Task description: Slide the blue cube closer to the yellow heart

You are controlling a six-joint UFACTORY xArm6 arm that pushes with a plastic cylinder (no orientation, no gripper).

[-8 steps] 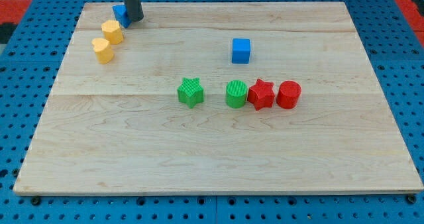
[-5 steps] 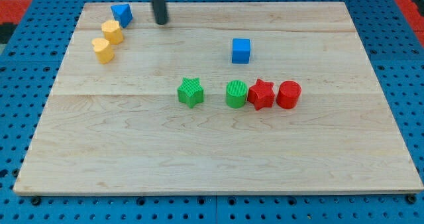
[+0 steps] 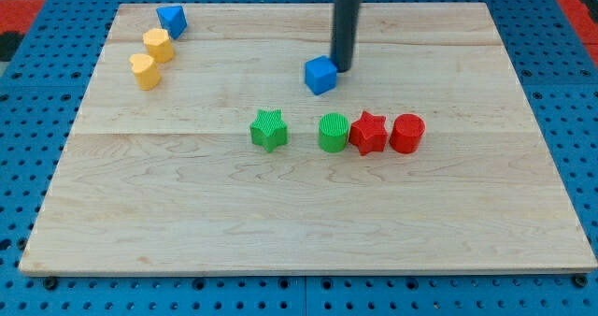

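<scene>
While my tip (image 3: 342, 68) stands at the upper middle of the table (image 3: 299, 222), it touches the blue cube (image 3: 320, 75) on the cube's upper right side. The cube sits turned, with 1 corner toward the view's bottom. The rod comes down straight from the view's top edge. This arm carries no fingers, only the rod, so there is nothing to be wide or narrow.

The yellow heart (image 3: 143, 71) lies far toward the view's left, near the table's upper left corner, well apart from the blue cube. Just above it, a little to the right, is a second yellow block (image 3: 158, 45), of a rounded form that I cannot name surely. Above this one lies a blue block (image 3: 172, 20), which looks like a triangle.

Below the cube, 4 blocks make a row across the middle: a green star (image 3: 269, 130), then, a little apart, a green cylinder (image 3: 334, 132), a red star (image 3: 368, 133) and a red cylinder (image 3: 406, 133). These last 3 stand touching or nearly touching each other.
</scene>
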